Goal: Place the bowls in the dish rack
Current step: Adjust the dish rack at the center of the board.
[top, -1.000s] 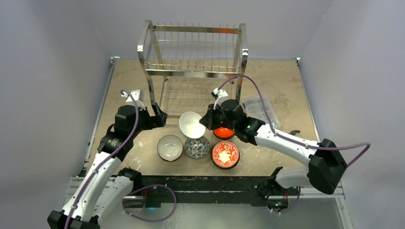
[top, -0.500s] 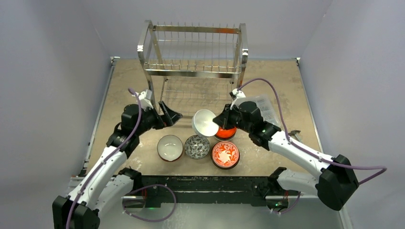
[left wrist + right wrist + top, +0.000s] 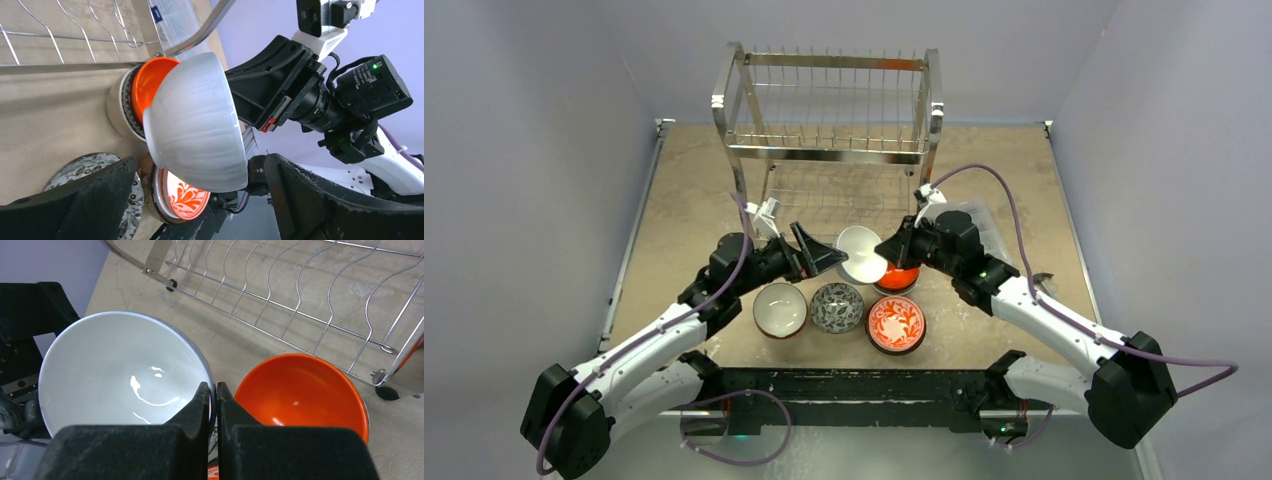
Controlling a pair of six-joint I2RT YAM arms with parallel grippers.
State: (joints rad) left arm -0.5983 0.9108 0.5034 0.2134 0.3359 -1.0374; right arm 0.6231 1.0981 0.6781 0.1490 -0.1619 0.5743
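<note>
"Well, what does the right wrist view add?"

"It shows the right gripper (image 3: 213,390) clamped on the rim of the white bowl (image 3: 120,370). The top view blurs that."

"And the left wrist?"

"It shows the bowl's ribbed outside, tilted, between the left gripper (image 3: 824,252)'s fingers, which are spread wide and grasp nothing."

"Any room?"

"The bowl hangs over the table (image 3: 694,180), just before the dish rack (image 3: 824,153)'s lower shelf and beside the orange bowl (image 3: 300,390). The tan bowl (image 3: 780,308), grey patterned bowl (image 3: 837,307) and floral bowl (image 3: 895,322) line the near edge."
</note>
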